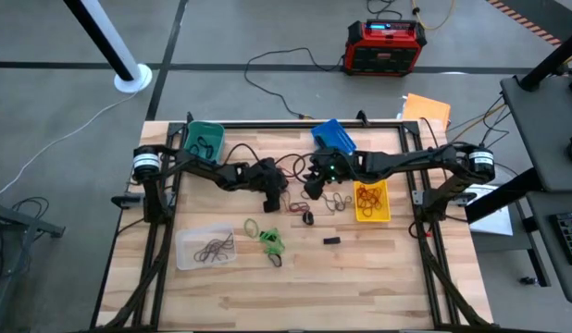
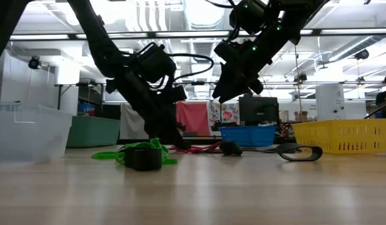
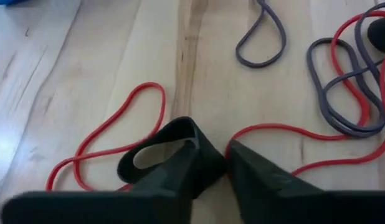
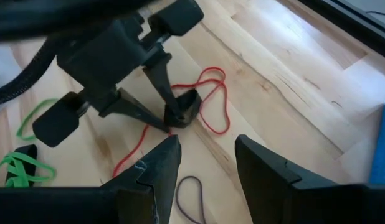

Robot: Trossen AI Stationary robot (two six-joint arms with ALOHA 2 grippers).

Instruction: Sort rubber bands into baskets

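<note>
Going left to right across your desk (image 1: 360, 277): the teal basket (image 1: 204, 138) sits at the far left corner with a dark band inside, and the clear basket (image 1: 205, 247) is near the front left holding dark brown bands (image 1: 215, 248). Just right of it there's a clump of green bands (image 1: 270, 240) on the wood. Your left gripper (image 3: 225, 160) is down at desk level mid-table, jaws closing on a black band (image 3: 162, 146), with a red band (image 3: 111, 140) lying around the tips. Your right gripper (image 4: 205, 155) hangs just above and beside it, jaws spread, nothing between them. More loose bands (image 1: 337, 201) lie right of center, and a small black block (image 1: 332, 240) sits toward the front. The blue basket (image 1: 334, 137) is at the far edge, center-right. The yellow basket (image 1: 371, 201) is furthest right, with red/orange bands (image 1: 367, 195) in it.
</note>
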